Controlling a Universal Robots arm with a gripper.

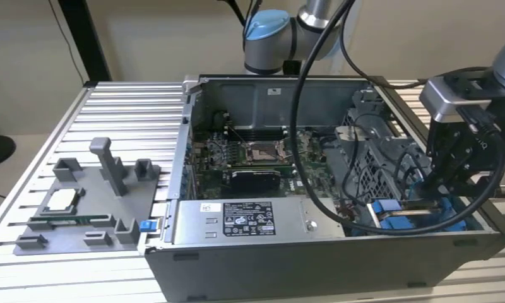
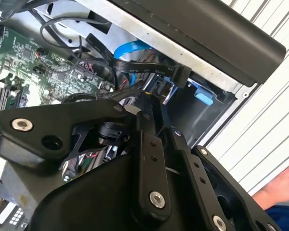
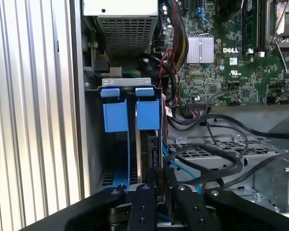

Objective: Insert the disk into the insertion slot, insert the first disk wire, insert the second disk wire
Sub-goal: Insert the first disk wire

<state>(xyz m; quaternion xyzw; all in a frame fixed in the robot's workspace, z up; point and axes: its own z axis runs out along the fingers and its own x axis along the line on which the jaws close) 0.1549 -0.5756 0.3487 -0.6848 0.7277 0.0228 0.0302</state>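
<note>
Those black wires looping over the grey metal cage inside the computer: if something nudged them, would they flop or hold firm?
Probably floppy: the black looping wires sag in loose curves over the perforated grey metal cage. Likely light, being thin. Nudged, they might spring back, as the curves look smooth, not kinked.

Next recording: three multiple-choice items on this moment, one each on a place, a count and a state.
1. The hand is: A over the grey tray; B above the power supply; C down at the drive bay.
2. Blue tabs side by side in the bay: A one; B two; C four.
3. The case is: A open; B closed; C tipped over.
C: the hand sits low at the drive bay. B: two blue tabs show in the first wrist view. A: the motherboard lies exposed.
</note>
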